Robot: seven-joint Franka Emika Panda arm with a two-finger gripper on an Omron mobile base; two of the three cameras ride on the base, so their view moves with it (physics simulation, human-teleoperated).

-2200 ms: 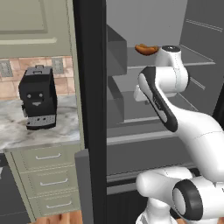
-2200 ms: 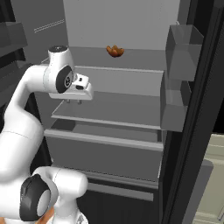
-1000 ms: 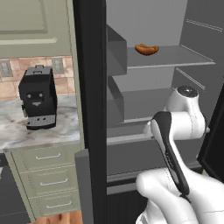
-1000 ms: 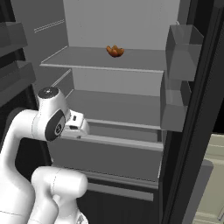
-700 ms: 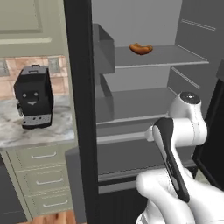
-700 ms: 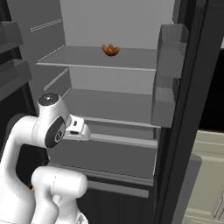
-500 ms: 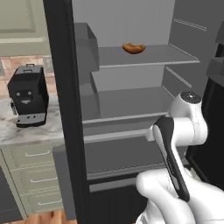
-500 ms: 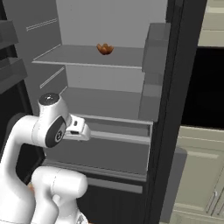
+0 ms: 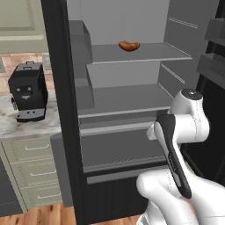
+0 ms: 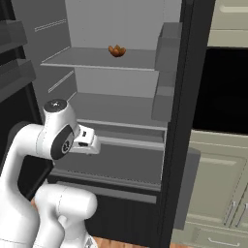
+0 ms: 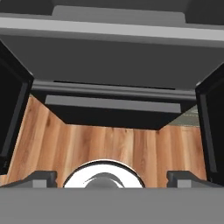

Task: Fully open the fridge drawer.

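The fridge drawer (image 9: 118, 148) is the wide dark-grey bin under the lowest shelf, with a lighter rim (image 10: 127, 142) along its top. In the hand view its flat front (image 11: 113, 57) spans the upper half, seen from just in front. My gripper (image 10: 96, 144) hangs at rim height before the drawer's middle, pointing down at the floor. Its two dark fingertips (image 11: 42, 177) stand far apart at the bottom of the hand view, so my gripper (image 11: 113, 178) is open and holds nothing. My forearm hides most of the hand in the left base view.
A brown pastry (image 9: 129, 45) lies on the upper shelf. Open fridge doors with bins (image 9: 213, 66) flank the arm. A black coffee machine (image 9: 27, 92) sits on the marble counter above beige cabinet drawers (image 9: 33, 171). A dark oven (image 10: 225, 92) is to the right.
The arm came down from shelf height to drawer height. Since then the base has driven sideways, shifting the whole picture; the hand stays in front of the drawer.
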